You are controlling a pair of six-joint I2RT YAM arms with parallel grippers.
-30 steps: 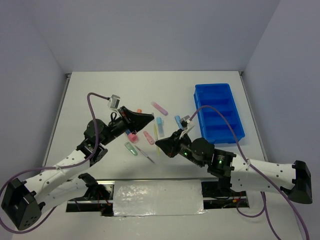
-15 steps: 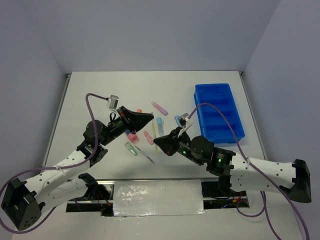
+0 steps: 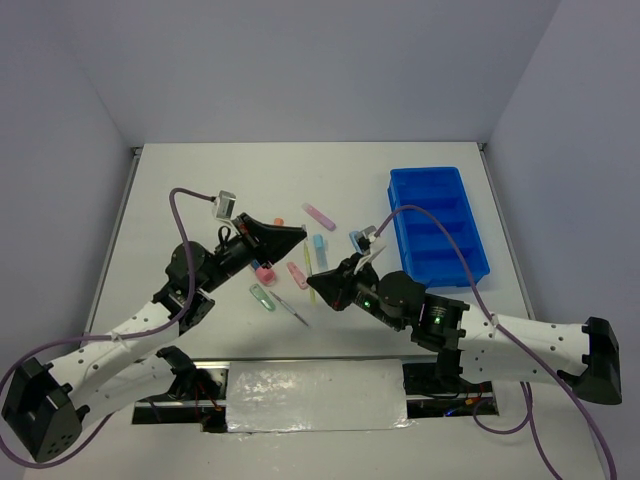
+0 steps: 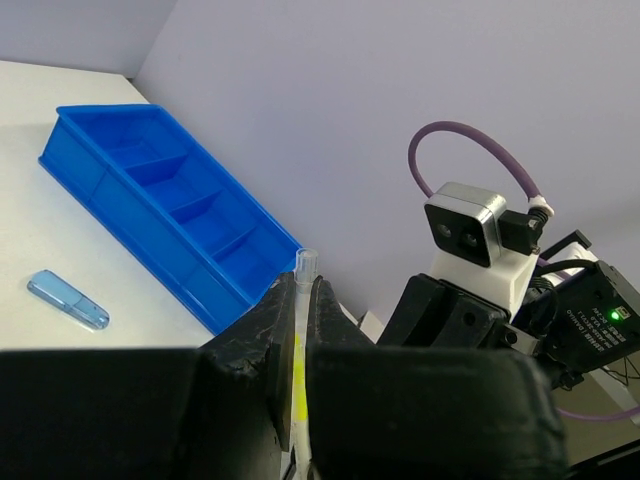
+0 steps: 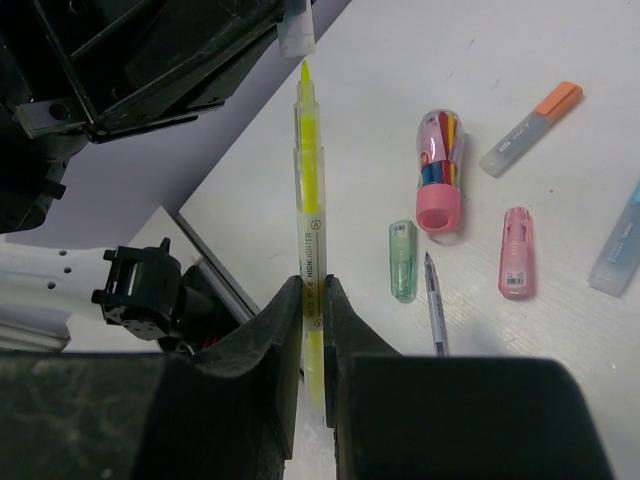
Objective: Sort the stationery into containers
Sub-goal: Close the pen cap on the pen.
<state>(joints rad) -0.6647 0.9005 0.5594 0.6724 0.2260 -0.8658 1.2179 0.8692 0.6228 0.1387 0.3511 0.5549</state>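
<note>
Yellow pen [image 5: 309, 200] sits in right gripper [image 5: 311, 290], cap [image 4: 305, 266] in left gripper [image 4: 302, 292].

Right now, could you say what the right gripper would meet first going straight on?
Probably the clear plastic cap in the left gripper; the right gripper holds a slim yellow highlighter aimed at it.

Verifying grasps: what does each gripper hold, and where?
Right gripper pinches the yellow highlighter low on its barrel; left gripper pinches a clear cap, its end protruding.
</note>
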